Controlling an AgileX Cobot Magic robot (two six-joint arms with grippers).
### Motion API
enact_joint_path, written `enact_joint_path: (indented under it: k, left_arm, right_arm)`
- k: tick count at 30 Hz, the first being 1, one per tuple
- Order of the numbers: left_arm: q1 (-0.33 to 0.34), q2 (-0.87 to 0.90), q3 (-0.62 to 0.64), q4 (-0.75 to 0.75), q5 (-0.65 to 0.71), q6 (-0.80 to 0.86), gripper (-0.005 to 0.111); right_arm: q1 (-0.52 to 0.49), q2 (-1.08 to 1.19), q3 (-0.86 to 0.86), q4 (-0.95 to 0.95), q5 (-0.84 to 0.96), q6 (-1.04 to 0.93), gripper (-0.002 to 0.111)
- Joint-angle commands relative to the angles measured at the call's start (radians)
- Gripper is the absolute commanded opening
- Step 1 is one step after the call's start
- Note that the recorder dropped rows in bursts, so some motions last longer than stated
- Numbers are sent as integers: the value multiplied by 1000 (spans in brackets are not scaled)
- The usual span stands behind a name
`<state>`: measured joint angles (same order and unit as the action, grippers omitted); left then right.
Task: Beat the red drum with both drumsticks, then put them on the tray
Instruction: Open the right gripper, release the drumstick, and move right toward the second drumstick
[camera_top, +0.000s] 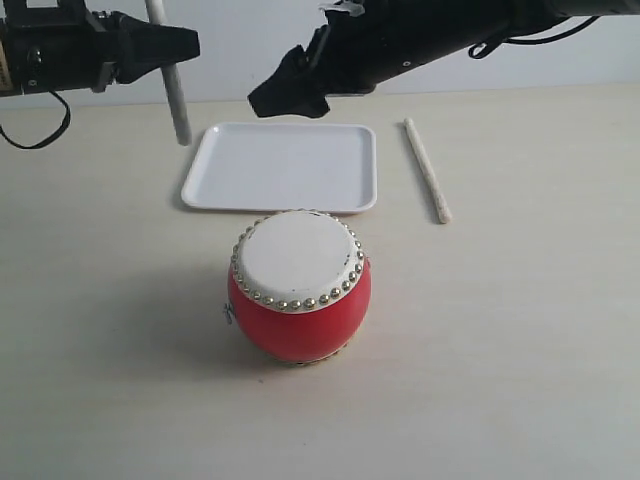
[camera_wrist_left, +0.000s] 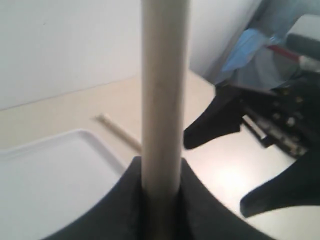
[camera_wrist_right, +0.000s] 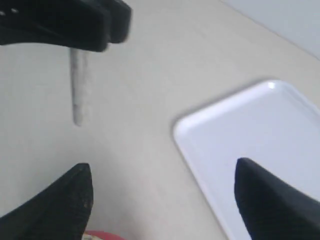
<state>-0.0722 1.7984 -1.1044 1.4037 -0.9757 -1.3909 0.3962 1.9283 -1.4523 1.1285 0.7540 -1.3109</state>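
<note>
Overhead, the left gripper (camera_top: 175, 42) clamps one drumstick (camera_top: 179, 108) upright. The right gripper (camera_top: 287, 93) (jaws apart, empty) hangs near the tray (camera_top: 280, 168).

Tray (camera_top: 280, 185) behind drum (camera_top: 300, 300) — one drumstick (camera_top: 427, 170) right of tray.

Exterior view: the held drumstick (camera_top: 178, 110) runs out past the top edge, and a stretch of it is covered by the left gripper (camera_top: 185, 45). The right gripper (camera_top: 285, 95) reads as one dark mass, jaws not separable. Whether the red drum (camera_top: 300, 300) touches the near rim of the tray (camera_top: 215, 185): cannot tell.

Left wrist view: the held drumstick is blurred, gripped partway along between the fingers (camera_wrist_left: 115, 217). It hides one end of the lying drumstick (camera_wrist_left: 117, 131). The tray is cut by frame edges.

Right wrist view: the red drum is only a sliver at the frame edge. The tray is cut off. The held drumstick is soft and partly behind the left gripper.
</note>
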Motion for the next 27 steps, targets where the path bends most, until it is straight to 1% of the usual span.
enact_joint_path:
  k: [1,3,6,7,12,14,15,16,18,19,21,22,23,24,25,27]
  left_arm:
    - [-17,-65,-12,169,279,-131,0]
    - [-22,-79,-12,242,383,-192,0]
    - [-30,-87,-12,341,515,-310,0]
    - [-30,-88,-12,341,539,-319,0]
    - [-30,-88,-12,341,565,-314,0]
    - [-30,-88,-9,341,627,-304,0]
    - [-30,-88,-5,341,673,-298,0]
    - [-30,-88,1,341,746,-293,0]
    - [-30,-88,23,341,915,-286,0]
    - [-30,-88,36,341,1025,-274,0]
    - [-30,-88,64,341,1190,-206,0]
    - [-28,-88,71,291,1235,-137,0]
    - [-26,-88,72,186,1260,-34,0]
    - [-26,-88,69,74,1273,110,0]
    - [-26,-88,58,-126,1292,290,0]
    - [-40,-88,32,-442,1348,659,0]
  right_arm:
    - [-3,-31,-1,-210,-133,216,74]
    - [-6,-38,-1,-313,-164,310,74]
    - [-19,-42,-1,-410,-173,403,74]
    - [-27,-42,-1,-427,-177,430,74]
    - [-74,-42,-1,-482,-182,509,73]
    - [-91,-42,-1,-485,-178,520,70]
    - [-96,-42,-1,-485,-176,527,69]
    - [-101,-42,-1,-485,-171,530,69]
    - [-108,-42,-1,-485,-156,530,69]
    - [-108,-42,-1,-488,-150,530,69]
    - [-108,-42,-1,-509,-143,530,69]
    - [-108,-42,-1,-524,-139,530,69]
    - [-108,-42,-1,-538,-137,530,69]
    - [-108,-42,-1,-558,-134,534,69]
    - [-108,-42,-1,-594,-134,556,69]
    - [-108,-42,-1,-663,-132,618,69]
